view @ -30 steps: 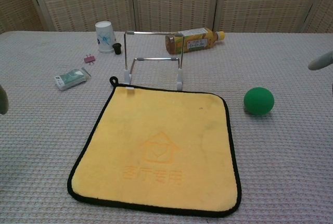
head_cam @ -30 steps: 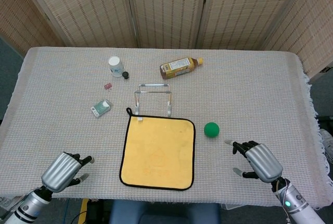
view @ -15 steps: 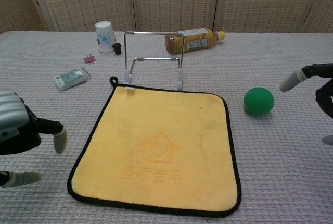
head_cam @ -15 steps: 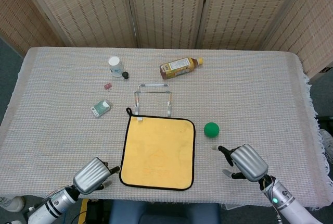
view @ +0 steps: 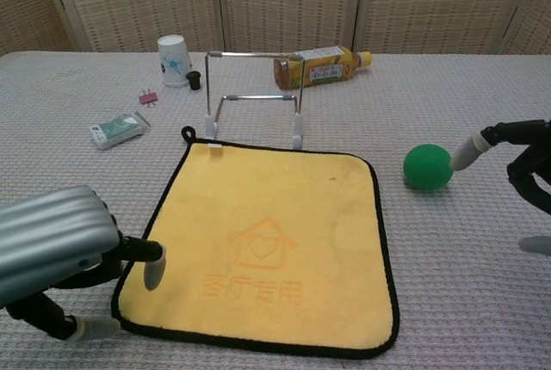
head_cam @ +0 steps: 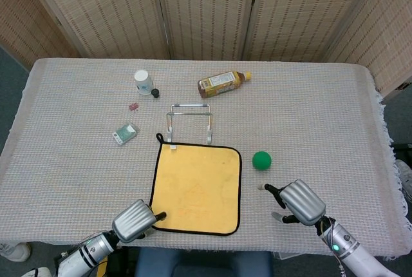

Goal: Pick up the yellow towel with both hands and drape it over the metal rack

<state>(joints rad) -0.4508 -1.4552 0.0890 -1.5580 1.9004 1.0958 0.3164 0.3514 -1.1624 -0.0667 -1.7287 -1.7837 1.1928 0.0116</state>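
Observation:
The yellow towel [head_cam: 196, 187] [view: 263, 254] with a black border lies flat near the table's front edge. Just behind it stands the metal rack [head_cam: 189, 121] [view: 253, 99], upright and bare. My left hand [head_cam: 135, 220] [view: 60, 254] is at the towel's front left corner with its fingers apart; one fingertip [view: 154, 272] reaches over the towel's left edge. It holds nothing. My right hand [head_cam: 297, 202] [view: 516, 172] hovers right of the towel, fingers spread and empty, one fingertip close to a green ball [head_cam: 261, 160] [view: 428, 166].
Behind the rack lie a tea bottle [head_cam: 223, 83] on its side, a paper cup [head_cam: 143, 81] with a small black cap beside it, a pink clip [head_cam: 134, 106] and a small packet [head_cam: 125, 134]. A woven screen stands behind the table.
My left hand has moved right to the towel's front left corner, a finger now over its edge. My right hand has drifted left toward the towel and the green ball.

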